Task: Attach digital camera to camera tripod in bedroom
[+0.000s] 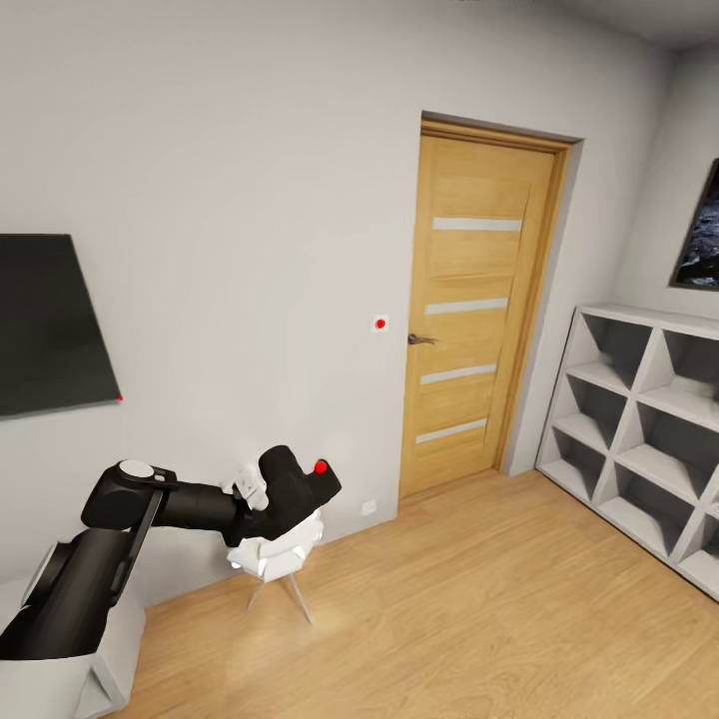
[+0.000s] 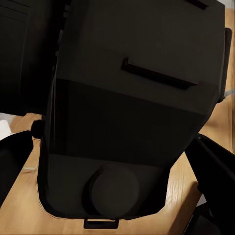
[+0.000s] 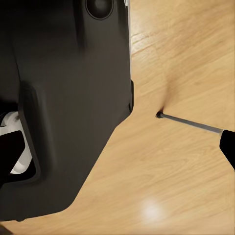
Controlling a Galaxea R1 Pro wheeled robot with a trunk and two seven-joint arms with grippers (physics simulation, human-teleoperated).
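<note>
Now, our left arm: we reach it forward at the lower left of the head view, with our left gripper (image 1: 262,496) closed on the digital camera (image 1: 297,486).
Digital camera: we hold it up in front of the grey wall (image 1: 230,180), above a white chair (image 1: 277,555); its round red button (image 1: 321,466) faces the door side.
Left wrist view: the digital camera's black body (image 2: 127,112) sits right against the lens, with dark fingers (image 2: 215,166) at both its sides and wood floor behind.
Right gripper: we cannot tell whether it is apart or together; our right wrist view gives a large black shape (image 3: 63,103) and a thin dark rod (image 3: 193,125) over the plank floor (image 3: 176,186).
Bedroom: a wooden door (image 1: 479,310) with a handle (image 1: 420,341) stands ahead, white cube shelves (image 1: 639,439) to the right, a dark panel (image 1: 50,325) on the wall at left.
Wall switch: a small white plate with a red dot (image 1: 379,323) sits just beside the door frame.
</note>
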